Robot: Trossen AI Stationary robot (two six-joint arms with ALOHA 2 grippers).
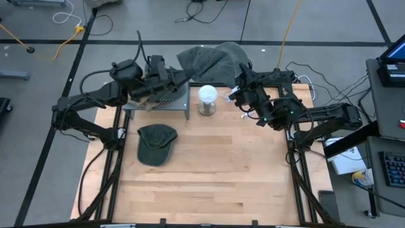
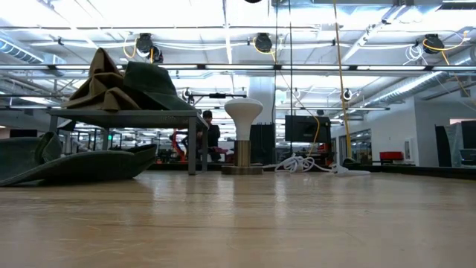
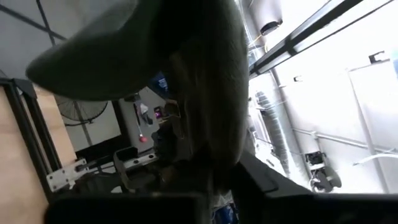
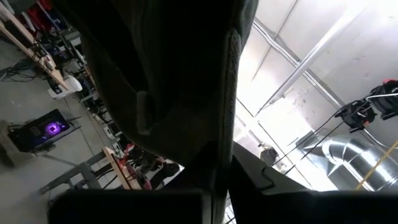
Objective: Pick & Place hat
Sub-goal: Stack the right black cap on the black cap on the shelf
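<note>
A grey-green floppy hat [image 1: 212, 58] hangs in the air over the table's far edge, stretched between my two grippers. My left gripper [image 1: 185, 78] is shut on its left side and my right gripper [image 1: 240, 77] on its right side. A white mushroom-shaped stand [image 1: 207, 99] rises from the table just below and in front of the hat. In the low view the stand [image 2: 243, 134] shows, but the held hat is out of view. My left gripper pinches a fold of the hat's cloth [image 3: 202, 163] at its left edge between its two fingers, coming roughly level from the table's left. The hat is lifted clear and spreads away from the fingers. My right gripper pinches the hat's stitched brim edge [image 4: 225, 134] between its two fingers, slanting upward from the table's right. The cloth hangs from this hold, clear of the table and the stand.
A low metal rack [image 1: 166, 104] at the far left carries a pile of tan and green hats [image 2: 123, 78]. A dark green cap [image 1: 155, 143] lies on the table nearer the left. White cables [image 2: 309, 165] lie at the far edge. The near half of the wooden table [image 1: 209, 183] is bare.
</note>
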